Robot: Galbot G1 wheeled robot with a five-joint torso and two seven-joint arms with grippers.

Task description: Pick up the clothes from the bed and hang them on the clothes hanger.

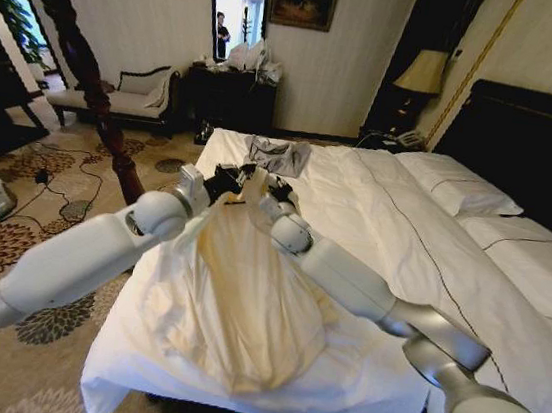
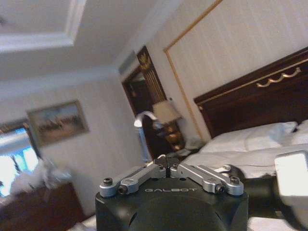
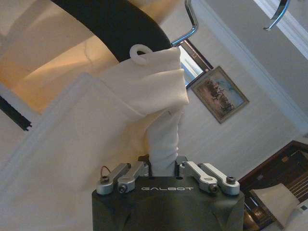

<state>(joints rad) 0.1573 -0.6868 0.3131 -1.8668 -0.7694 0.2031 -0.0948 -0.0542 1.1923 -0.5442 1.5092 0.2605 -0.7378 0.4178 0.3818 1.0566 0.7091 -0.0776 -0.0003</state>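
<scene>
The cream collared shirt, the clothes (image 1: 235,292), hangs in a bunched drape above the near end of the bed (image 1: 404,232). Both arms meet at its top. My right gripper (image 3: 162,166) is shut on a fold of the cream fabric near the collar (image 3: 154,72), right under the black clothes hanger (image 3: 115,21) and its silver hook (image 3: 190,26). My left gripper (image 2: 166,169) is shut, with the thin silver hook (image 2: 143,125) rising from between its fingertips. In the head view the left gripper (image 1: 221,180) and the right gripper (image 1: 269,198) sit close together.
A small grey garment (image 1: 277,154) lies at the far end of the mattress. The dark wooden coat stand (image 1: 82,62) rises left of the bed. Pillows (image 1: 455,183) and the black headboard (image 1: 525,146) are on the right. Patterned carpet with cables lies on the left.
</scene>
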